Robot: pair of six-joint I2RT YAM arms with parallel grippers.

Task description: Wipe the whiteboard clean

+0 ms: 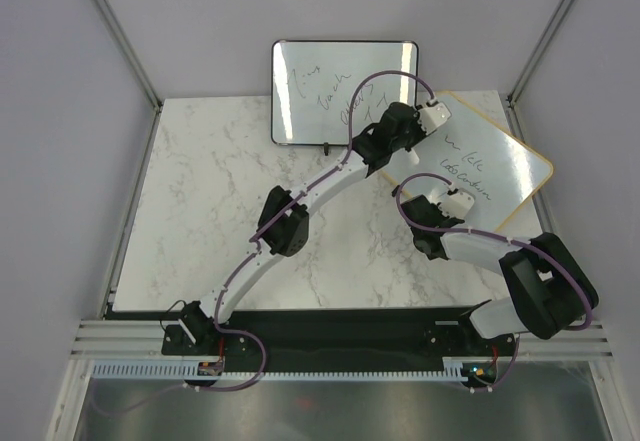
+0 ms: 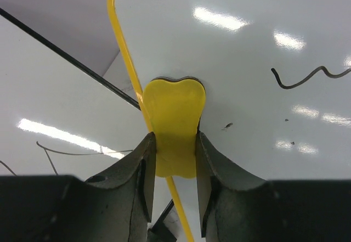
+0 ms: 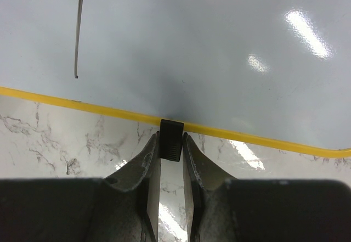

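Tan-framed and turned at an angle, the whiteboard [image 1: 500,166] lies on the marble table [image 1: 220,191] at the right of the top view, with dark handwriting across its face. In the left wrist view its white surface fills the upper right of the frame, a squiggle of ink at the right edge. The left gripper [image 2: 175,146] sits at the board's left end, its fingers closed tight on a yellow eraser [image 2: 174,110] that lies against the white surface just beside the frame. In the right wrist view the board spans the top of the frame, its edge running across the middle. The right gripper [image 3: 171,148] meets that near edge from below, clamped on a small black foot [image 3: 171,135] under the frame. A black-framed board [image 1: 320,86], also written on, lies just beside the whiteboard at the top centre.
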